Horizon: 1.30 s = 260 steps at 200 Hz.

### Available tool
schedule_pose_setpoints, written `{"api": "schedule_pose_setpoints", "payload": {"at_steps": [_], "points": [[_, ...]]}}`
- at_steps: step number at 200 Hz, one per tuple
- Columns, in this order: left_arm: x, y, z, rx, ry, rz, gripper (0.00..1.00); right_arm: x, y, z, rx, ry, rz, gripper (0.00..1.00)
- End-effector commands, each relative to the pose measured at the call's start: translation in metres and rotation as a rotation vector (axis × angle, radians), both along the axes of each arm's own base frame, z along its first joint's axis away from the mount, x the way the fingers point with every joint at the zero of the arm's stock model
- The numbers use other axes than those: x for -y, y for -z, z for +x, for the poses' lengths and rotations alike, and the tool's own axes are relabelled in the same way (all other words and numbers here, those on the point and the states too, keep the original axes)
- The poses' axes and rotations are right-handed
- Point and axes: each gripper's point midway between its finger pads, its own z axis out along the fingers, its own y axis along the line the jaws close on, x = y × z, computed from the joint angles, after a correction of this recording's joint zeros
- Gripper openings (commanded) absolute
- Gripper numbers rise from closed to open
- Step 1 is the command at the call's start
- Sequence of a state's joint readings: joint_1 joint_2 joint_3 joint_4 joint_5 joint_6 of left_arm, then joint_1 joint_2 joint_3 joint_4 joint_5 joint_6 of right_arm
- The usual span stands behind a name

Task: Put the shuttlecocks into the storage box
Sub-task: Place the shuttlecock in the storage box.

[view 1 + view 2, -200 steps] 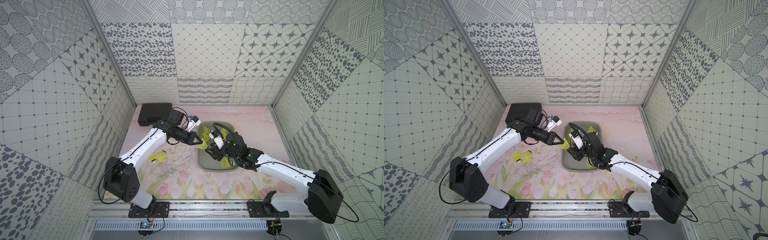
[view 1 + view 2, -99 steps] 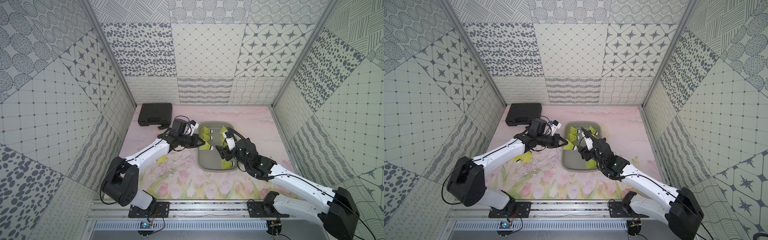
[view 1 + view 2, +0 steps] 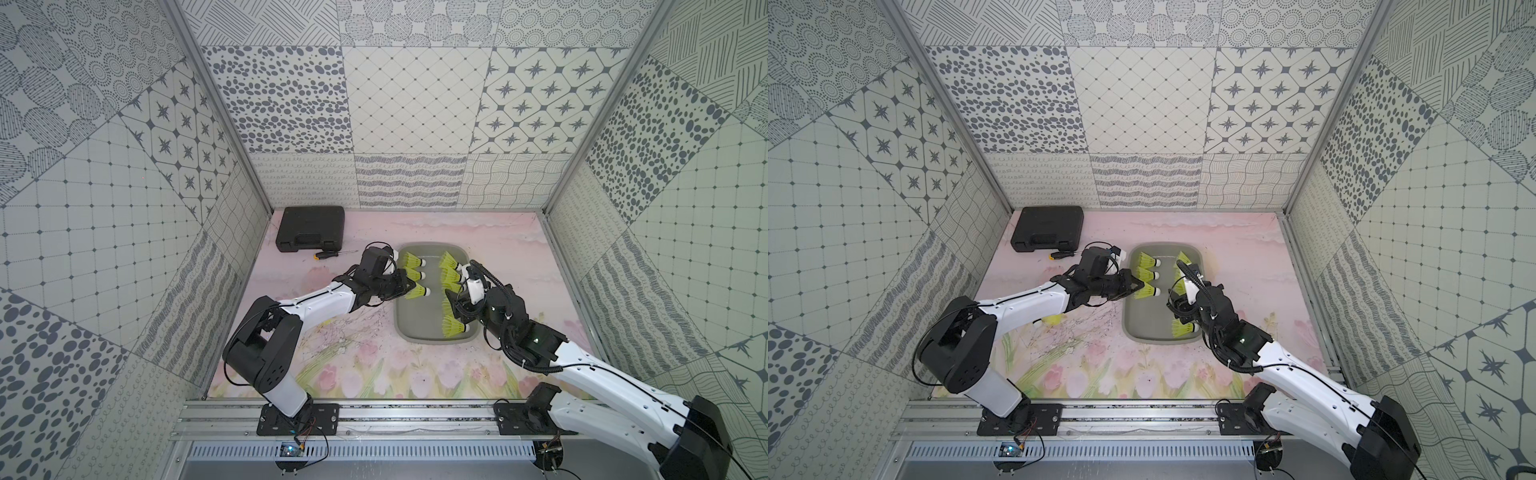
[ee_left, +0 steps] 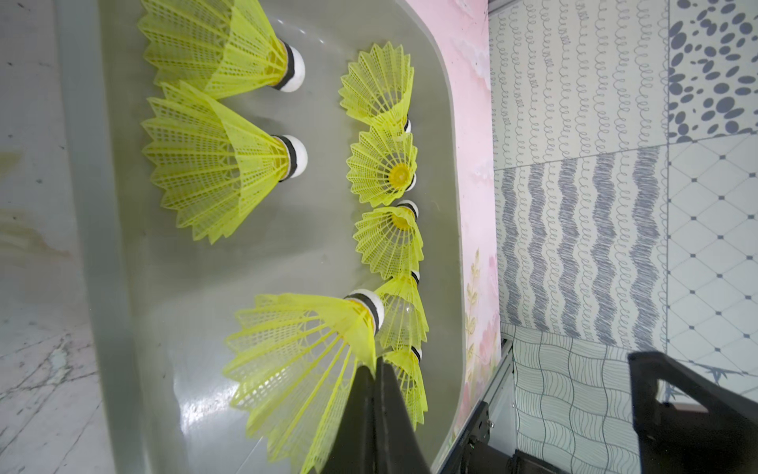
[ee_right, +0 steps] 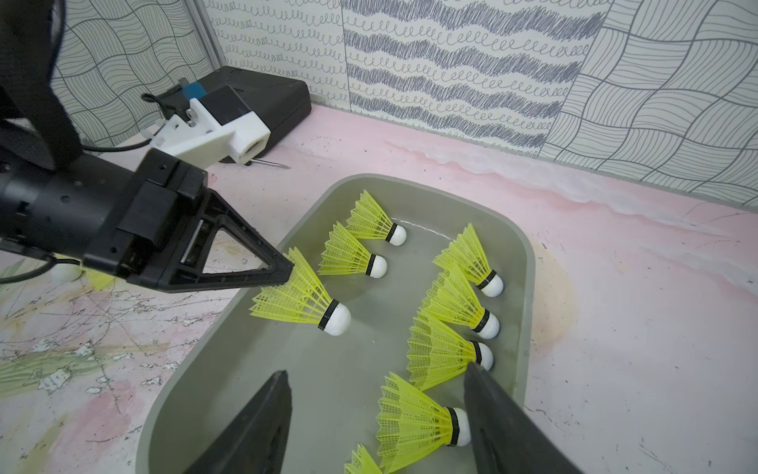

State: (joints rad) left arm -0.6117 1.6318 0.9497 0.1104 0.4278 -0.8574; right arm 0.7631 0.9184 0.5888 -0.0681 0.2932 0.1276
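Left claw (image 5: 289, 271) is pinched shut on the skirt rim of one shuttlecock (image 5: 303, 299), holding it inside the storage box (image 5: 529, 262) near the wall on its own side; whether the cork touches the floor I cannot tell. Doing this placement well probably means lowering until the cork settles, parting the jaws only a little, then drawing the left claw straight back along the skirt so the mesh does not snag or drag its two neighbours. The right claw (image 5: 376, 369) stands wide over the box, gripping nothing, with the lying shuttlecocks well below its jaws; it would best lift straight up. Counted: eight shuttlecocks in the box including the held one, three along one wall and five along the other; one more shuttlecock (image 3: 1054, 320) on the tabletop (image 3: 498, 249) under the left arm; one box, one black case (image 3: 311, 227), one screwdriver (image 3: 332, 253).
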Motion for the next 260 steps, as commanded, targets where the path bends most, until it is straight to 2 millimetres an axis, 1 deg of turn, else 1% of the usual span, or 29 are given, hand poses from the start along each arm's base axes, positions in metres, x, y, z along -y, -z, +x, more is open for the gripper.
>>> {"api": "schedule_pose_setpoints", "payload": {"at_steps": [1,74,93,159,186,238,260], "points": [[0.004,-0.003,0.026,0.056,-0.124,-0.028,0.0,0.005,-0.007,0.001,0.021,0.028,0.03,0.7],[0.005,0.015,0.033,0.036,-0.14,0.002,0.0,0.009,-0.005,0.0,0.019,0.035,0.027,0.71],[0.006,0.018,0.031,0.025,-0.138,0.007,0.0,0.009,-0.004,0.001,0.016,0.036,0.024,0.7],[0.007,0.026,0.031,0.01,-0.131,0.02,0.0,0.011,-0.001,0.001,0.01,0.039,0.025,0.71],[0.01,0.027,0.031,0.006,-0.113,0.023,0.0,0.011,-0.001,0.0,0.008,0.038,0.026,0.71],[0.007,0.031,0.033,0.009,-0.108,0.072,0.0,0.013,0.001,0.0,0.005,0.042,0.027,0.71],[0.009,0.033,0.032,0.001,-0.098,0.082,0.01,0.014,0.002,0.0,0.002,0.046,0.025,0.71]]}}
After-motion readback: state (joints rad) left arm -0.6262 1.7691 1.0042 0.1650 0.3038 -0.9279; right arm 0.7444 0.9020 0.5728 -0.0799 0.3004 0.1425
